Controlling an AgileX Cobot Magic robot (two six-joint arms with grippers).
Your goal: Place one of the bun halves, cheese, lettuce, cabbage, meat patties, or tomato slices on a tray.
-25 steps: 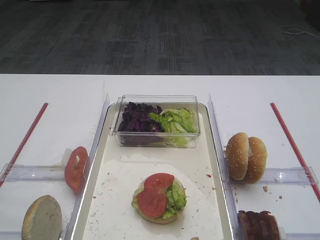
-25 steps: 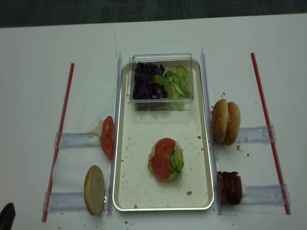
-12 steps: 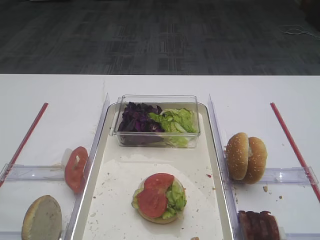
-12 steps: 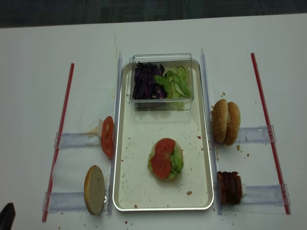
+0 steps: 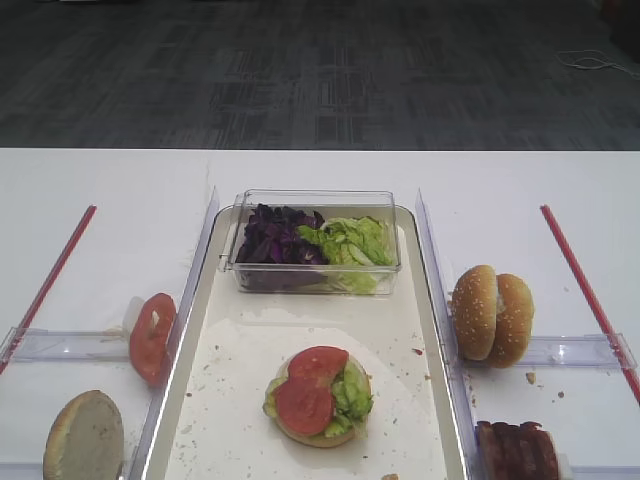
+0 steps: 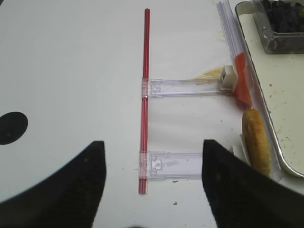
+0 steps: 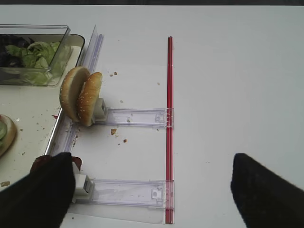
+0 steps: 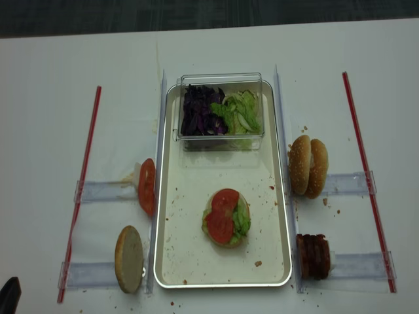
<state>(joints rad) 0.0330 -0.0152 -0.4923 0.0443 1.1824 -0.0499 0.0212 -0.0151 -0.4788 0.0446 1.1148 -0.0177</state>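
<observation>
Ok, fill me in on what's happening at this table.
A burger is being built on the tray. A bun half topped with lettuce and two tomato slices already sits on it. Neither arm is handling anything: the left gripper hangs open and empty over the table left of the tray, and the right gripper does the same on the right. More bun halves, meat patties and a spare tomato slice wait in racks beside the tray.
</observation>
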